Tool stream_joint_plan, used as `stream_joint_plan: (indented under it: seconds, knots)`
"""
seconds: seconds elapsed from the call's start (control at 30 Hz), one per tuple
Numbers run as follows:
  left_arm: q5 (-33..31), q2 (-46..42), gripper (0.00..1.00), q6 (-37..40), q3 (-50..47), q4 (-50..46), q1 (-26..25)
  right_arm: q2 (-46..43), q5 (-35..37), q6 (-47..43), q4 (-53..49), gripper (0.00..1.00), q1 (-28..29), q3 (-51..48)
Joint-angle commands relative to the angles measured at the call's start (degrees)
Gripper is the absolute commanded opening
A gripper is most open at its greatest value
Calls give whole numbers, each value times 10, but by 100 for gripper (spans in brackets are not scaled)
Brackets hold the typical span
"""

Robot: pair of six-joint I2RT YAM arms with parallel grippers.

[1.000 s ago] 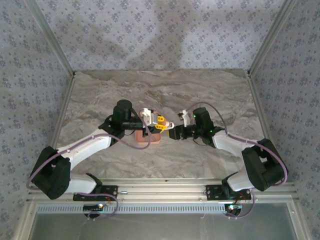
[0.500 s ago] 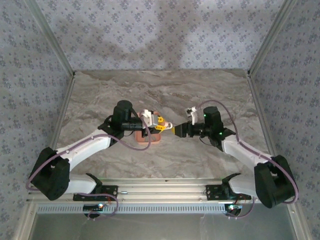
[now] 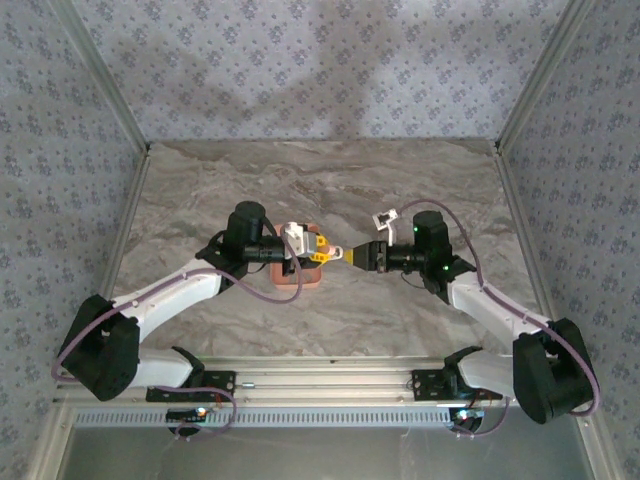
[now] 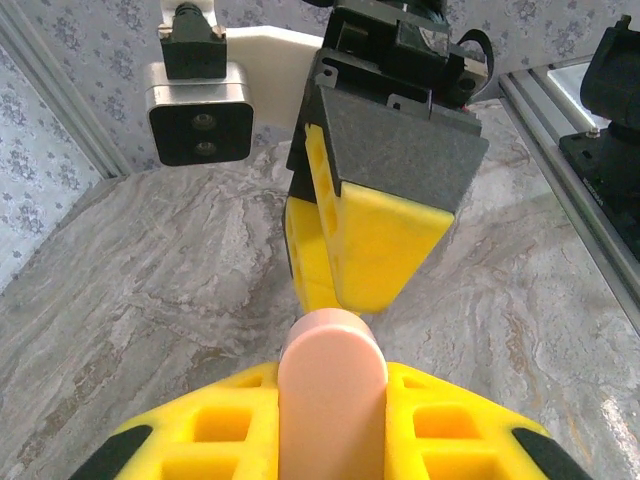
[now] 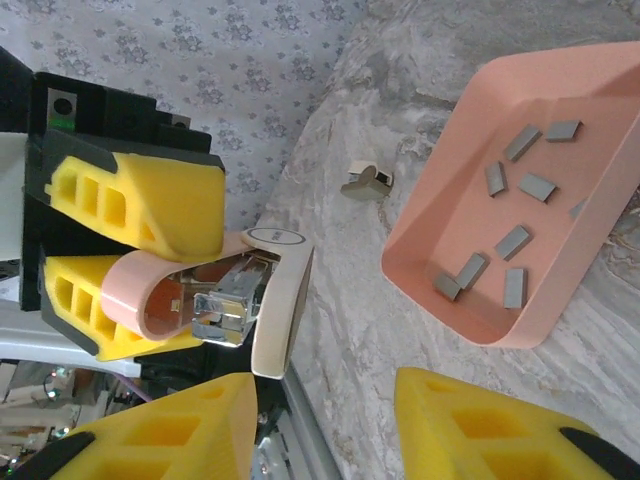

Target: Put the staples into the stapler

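Staples (image 5: 510, 245) lie as little grey strips in the pink tray (image 5: 460, 190), which sits on the table (image 3: 400, 190) in the middle. The left claw (image 5: 170, 275) is clamped on the stapler (image 5: 230, 290) and holds it up in the air, just above the tray. The stapler's white lid is swung open, so the shiny metal slot inside shows. Its long side runs left to right, with the open end pointing at the right claw (image 5: 320, 410).

The right claw has its yellow fingers (image 5: 490, 425) apart and holds nothing. It sits just right of the stapler, almost nose to nose with the left claw. The staples are down and to its left. I think this free claw will close on the stapler next.

A small cream bit (image 5: 366, 181) lies on the table by the tray. The table looks like grey stone, and flowery walls stand all round.
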Motion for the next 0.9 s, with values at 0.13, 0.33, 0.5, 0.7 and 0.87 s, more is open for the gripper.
stream_joint_plan:
  seconds: [0.13,0.33,0.5,0.7,0.87]
  knots:
    - [4,-10,15,13,4,-1,-4,14,-31,69,53,35,-2,11]
    - [6,-9,15,13,5,0,-5,17,-32,80,61,33,5,14]
    - [6,-8,15,12,6,3,-6,27,-26,82,63,29,10,18]
    - [8,-8,15,11,6,5,-6,42,-29,96,83,25,17,20]
    - [8,-7,16,12,5,6,-7,45,-26,100,87,25,23,21]
